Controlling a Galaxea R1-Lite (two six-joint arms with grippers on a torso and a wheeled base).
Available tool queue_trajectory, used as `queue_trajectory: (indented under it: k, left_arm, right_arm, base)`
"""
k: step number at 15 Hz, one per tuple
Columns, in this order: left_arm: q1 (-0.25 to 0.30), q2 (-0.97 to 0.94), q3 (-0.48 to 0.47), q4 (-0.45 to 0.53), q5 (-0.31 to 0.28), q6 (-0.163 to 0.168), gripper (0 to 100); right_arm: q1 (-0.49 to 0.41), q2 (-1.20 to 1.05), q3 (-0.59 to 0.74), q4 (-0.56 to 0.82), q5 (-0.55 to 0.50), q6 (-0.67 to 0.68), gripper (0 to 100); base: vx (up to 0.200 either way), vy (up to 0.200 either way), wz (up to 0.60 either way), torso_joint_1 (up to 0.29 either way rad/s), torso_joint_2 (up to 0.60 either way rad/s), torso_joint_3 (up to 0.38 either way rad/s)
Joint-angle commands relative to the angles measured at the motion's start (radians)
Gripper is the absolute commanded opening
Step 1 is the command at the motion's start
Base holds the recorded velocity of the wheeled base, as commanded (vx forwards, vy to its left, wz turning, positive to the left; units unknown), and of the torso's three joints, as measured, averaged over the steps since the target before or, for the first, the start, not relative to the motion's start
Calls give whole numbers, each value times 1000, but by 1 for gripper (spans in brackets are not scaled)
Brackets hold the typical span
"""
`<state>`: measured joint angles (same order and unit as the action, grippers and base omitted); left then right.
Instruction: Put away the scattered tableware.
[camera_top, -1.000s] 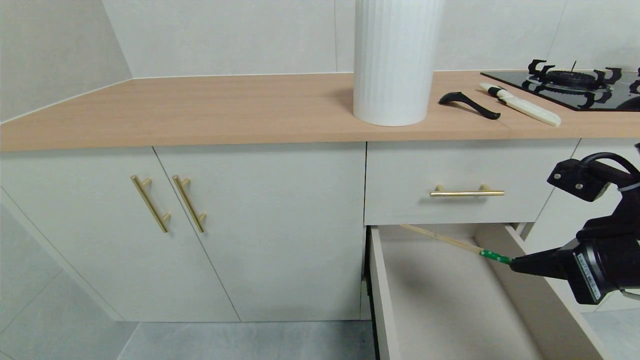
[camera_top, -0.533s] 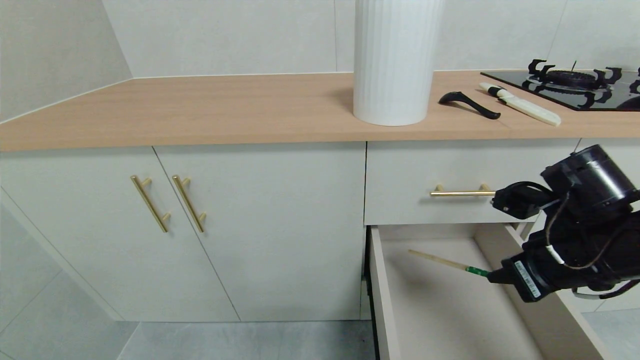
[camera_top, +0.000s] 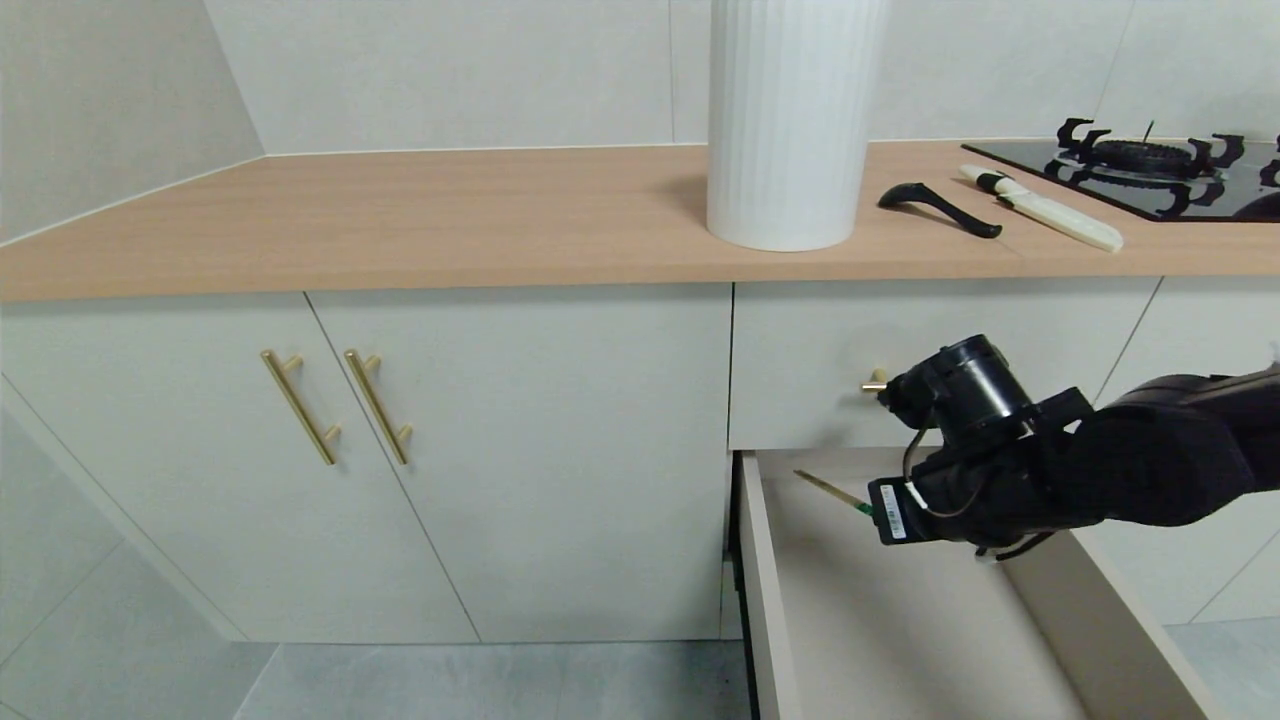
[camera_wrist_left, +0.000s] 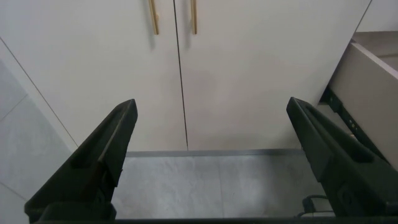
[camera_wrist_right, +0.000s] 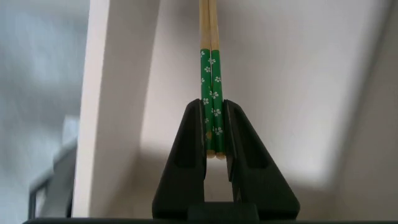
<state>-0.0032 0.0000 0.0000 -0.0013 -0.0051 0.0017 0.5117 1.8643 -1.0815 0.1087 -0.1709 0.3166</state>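
- The right arm comes in from the right, roughly level, over the open lower drawer (camera_top: 765, 590). Its wrist sits in front of the closed upper drawer (camera_top: 800, 365).
- The right end effector (camera_top: 872, 508) is clamped on the green, flower-printed ends of two chopsticks (camera_wrist_right: 210, 62). They lie side by side between the fingers.
- The chopsticks' bare wooden tips point toward the drawer's back left corner. I cannot tell whether they touch the drawer floor.
- The left end effector (camera_wrist_left: 210, 109) is spread wide and holds nothing. It faces the two cabinet doors (camera_wrist_left: 249, 68) low down near the floor.
- Two utensils lie on the counter (camera_top: 400, 220): one black-handled tool (camera_top: 938, 208) and one cream knife (camera_top: 1040, 208), just beside each other.
- One white ribbed canister (camera_top: 790, 120) stands near them.
- The doors carry two gold handles (camera_top: 297, 405).
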Motion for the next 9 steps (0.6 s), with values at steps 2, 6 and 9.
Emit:
queue_trajectory:
  k: [2, 6, 9]
  left_arm:
    - [0, 2, 0, 0, 1, 0, 100]
    - [0, 2, 0, 0, 1, 0, 100]
    - [0, 2, 0, 0, 1, 0, 100]
  right_arm:
    - [8, 112, -2, -58, -25, 25, 0]
    - [8, 167, -3, -61, -30, 25, 0]
    - [8, 210, -2, -60, -30, 21, 0]
  base:
    - [0, 0, 0, 0, 0, 0]
    - [0, 0, 0, 0, 0, 0]
    - [0, 0, 0, 0, 0, 0]
